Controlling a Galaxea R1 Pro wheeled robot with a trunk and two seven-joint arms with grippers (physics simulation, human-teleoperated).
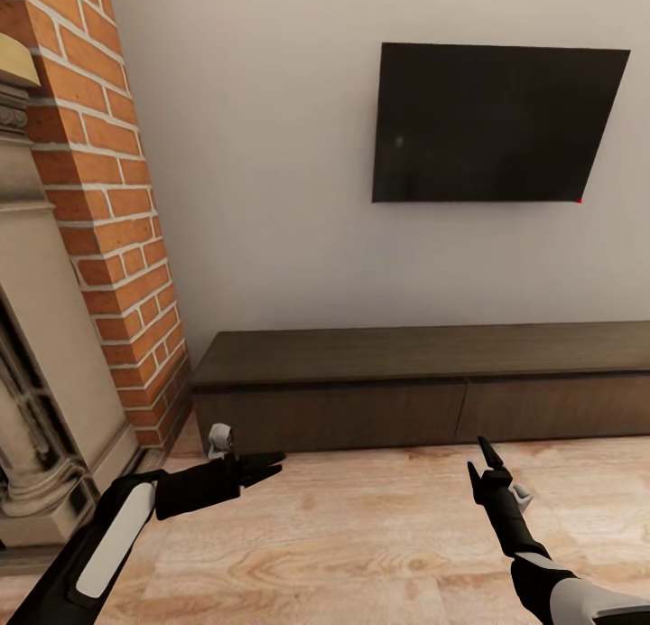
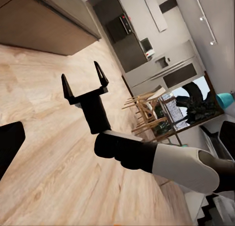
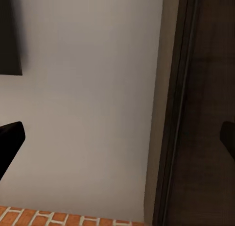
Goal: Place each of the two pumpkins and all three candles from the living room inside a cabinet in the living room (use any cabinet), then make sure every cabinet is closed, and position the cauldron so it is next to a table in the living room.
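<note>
Cabinet [image 1: 424, 386] sits against the wall, drawers all shut, just past both hands across a strip of wood floor [image 1: 361, 544]. Right hand [image 1: 481, 467] is spread wide and empty; left hand [image 1: 266, 467] looks empty, spread wide too. TV [image 1: 496, 124] hangs above.

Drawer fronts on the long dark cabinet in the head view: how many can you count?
2. The left drawer front sits near the brick column; the right drawer front runs to the picture's edge. More may lie beyond that edge of the cabinet.
</note>
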